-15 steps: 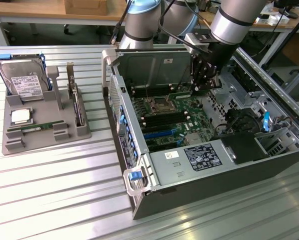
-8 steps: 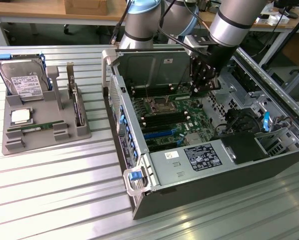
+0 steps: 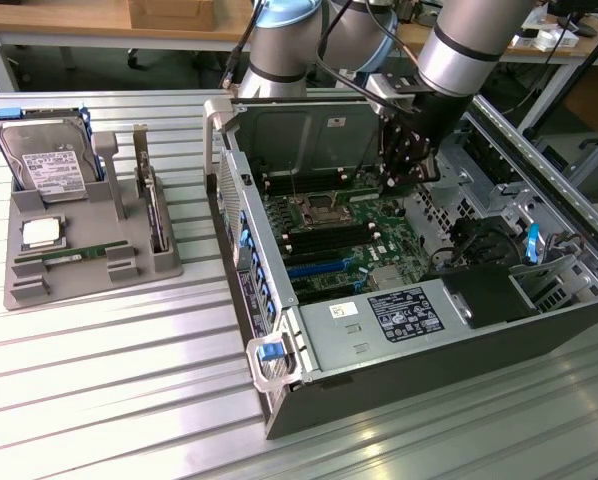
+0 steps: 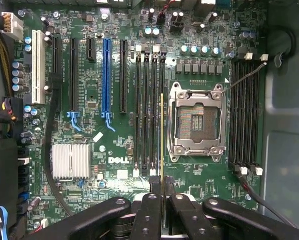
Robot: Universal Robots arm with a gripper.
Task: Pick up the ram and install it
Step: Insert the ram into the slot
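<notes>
Ram (image 4: 162, 135) above "DELL"-marked motherboard (image 4: 114, 161)

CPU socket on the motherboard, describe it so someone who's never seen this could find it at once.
Inside the open computer case, on the green motherboard, look between the two banks of long black memory slots. The CPU socket is the only square, silver-framed, empty opening there.
</notes>
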